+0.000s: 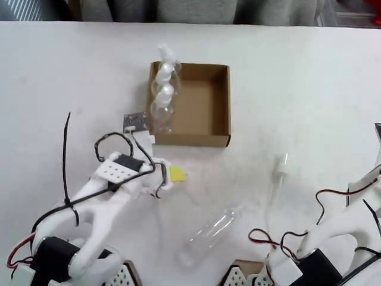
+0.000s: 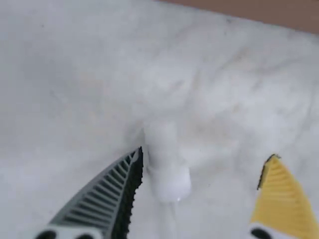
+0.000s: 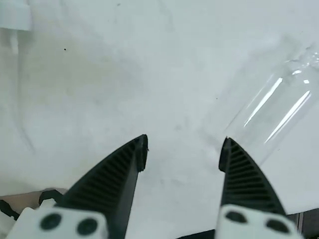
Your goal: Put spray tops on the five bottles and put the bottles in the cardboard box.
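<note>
- White table (image 1: 297, 71): left gripper (image 2: 205, 154) spread, spray top (image 2: 167, 169) between its jaws, nearer the grey one.
- Centre it before closing.
- Right gripper (image 3: 185, 140) spread beside bottle (image 3: 269, 114).

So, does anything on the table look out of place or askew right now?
Yes. A clear bottle lies on its side on the table, uncapped, when it should be capped and boxed. A loose spray top with its tube lies apart from it.
</note>
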Controlling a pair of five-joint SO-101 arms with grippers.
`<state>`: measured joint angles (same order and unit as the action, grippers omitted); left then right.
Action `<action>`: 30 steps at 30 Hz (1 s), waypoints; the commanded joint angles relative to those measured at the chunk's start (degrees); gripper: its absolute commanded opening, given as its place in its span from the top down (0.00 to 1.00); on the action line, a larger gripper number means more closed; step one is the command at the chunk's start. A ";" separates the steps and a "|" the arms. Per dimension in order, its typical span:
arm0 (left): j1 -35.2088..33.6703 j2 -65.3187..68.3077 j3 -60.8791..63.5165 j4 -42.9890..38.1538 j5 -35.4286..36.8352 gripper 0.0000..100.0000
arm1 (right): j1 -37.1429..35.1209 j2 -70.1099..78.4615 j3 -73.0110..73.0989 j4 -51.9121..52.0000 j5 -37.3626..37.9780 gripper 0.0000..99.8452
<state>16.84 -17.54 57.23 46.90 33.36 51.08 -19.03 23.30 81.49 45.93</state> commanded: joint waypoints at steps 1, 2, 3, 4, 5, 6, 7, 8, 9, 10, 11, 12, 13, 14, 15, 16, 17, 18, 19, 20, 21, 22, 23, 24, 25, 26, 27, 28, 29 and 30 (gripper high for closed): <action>-0.57 -0.22 -0.09 -1.05 0.53 0.65 | 0.48 -1.80 -0.44 -0.75 0.79 0.80; -0.57 -0.22 0.00 -1.05 0.44 0.68 | 0.48 -1.80 -0.44 -0.75 0.79 0.80; -0.57 -0.22 0.09 -1.05 0.44 0.71 | 0.48 -1.80 -0.44 -0.75 1.14 0.80; -0.57 -0.22 0.09 -1.05 0.35 0.75 | 0.48 -1.80 -0.44 -0.75 1.23 0.80; -0.57 -0.22 0.09 -1.05 0.26 0.78 | 0.48 -1.80 -0.44 -0.75 1.14 0.80; -0.57 -0.22 0.18 -0.97 -0.62 0.81 | 0.48 -1.80 -0.44 -0.84 1.14 0.80; -0.66 -0.22 0.18 -0.44 -2.11 0.84 | 0.40 -1.80 -0.44 -0.84 1.14 0.80; -0.75 -0.22 0.18 0.09 -3.25 0.85 | 0.31 -1.80 -0.44 -0.84 1.14 0.80; -0.66 -0.22 0.18 0.35 -3.96 0.86 | 0.22 -1.80 -0.44 -0.84 1.14 0.80; -0.66 -0.22 0.18 0.79 -4.22 0.85 | 0.22 -1.80 -0.44 -0.84 1.14 0.80; -0.66 -0.22 0.18 1.23 -4.31 0.84 | 0.22 -1.80 -0.44 -0.84 1.14 0.80; -0.75 -0.22 0.18 1.49 -4.31 0.83 | 0.22 -1.80 -0.44 -0.84 1.14 0.80; -0.75 -0.22 0.18 1.49 -4.31 0.82 | 0.22 -1.80 -0.44 -0.84 1.14 0.80; -0.84 -0.22 0.18 1.76 -4.40 0.80 | 0.22 -1.80 -0.44 -0.92 1.14 0.80; -0.75 -0.31 0.44 2.20 -4.40 0.79 | 0.22 -1.80 -0.44 -1.36 1.14 0.80; -0.57 -0.31 0.44 2.64 -4.40 0.78 | 0.31 -1.80 -0.44 -1.71 1.14 0.80; -0.48 -0.31 0.62 2.64 -4.40 0.77 | 0.40 -1.80 -0.44 -2.07 1.14 0.80; -0.48 -0.31 0.88 2.64 -4.40 0.76 | 0.57 -1.80 -0.44 -2.33 1.14 0.80; -0.48 -0.31 0.97 2.46 -4.40 0.75 | 0.66 -1.80 -0.44 -2.33 1.14 0.80; -0.48 -0.31 1.05 2.29 -4.40 0.76 | 0.66 -1.80 -0.44 -2.33 1.14 0.80; -0.48 -0.31 1.05 2.29 -4.40 0.76 | 0.66 -1.80 -0.44 -2.33 1.14 0.80; -0.48 -0.22 1.05 2.29 -4.40 0.76 | 0.66 -1.80 -0.44 -2.33 1.14 0.80; -0.48 -0.22 1.05 2.29 -4.40 0.76 | 0.75 -1.80 -0.44 -2.33 1.14 0.80; -0.48 -0.22 1.05 2.20 -4.40 0.76 | 0.75 -1.80 -0.44 -2.33 1.14 0.80; -0.48 -0.22 1.05 2.20 -4.40 0.76 | 0.75 -1.80 -0.44 -2.33 1.14 0.80; -0.40 -0.22 1.05 2.11 -4.22 0.76 | 0.75 -1.80 -0.44 -2.33 1.14 0.80; 0.04 -0.22 1.05 2.02 -4.13 0.76 | 0.75 -1.71 -0.44 -2.33 1.14 0.80; 0.57 -0.13 1.14 1.41 -4.13 0.76 | 0.75 -1.71 -0.44 -2.33 1.14 0.80; 1.10 -0.13 1.49 0.70 -4.04 0.77 | 0.75 -1.71 -0.44 -2.33 1.14 0.80; 1.36 -0.13 2.11 -0.53 -4.04 0.80 | 0.75 -1.71 -0.44 -2.33 1.14 0.80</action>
<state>16.48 -17.54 58.55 49.01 29.23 51.08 -19.03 23.30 79.91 46.64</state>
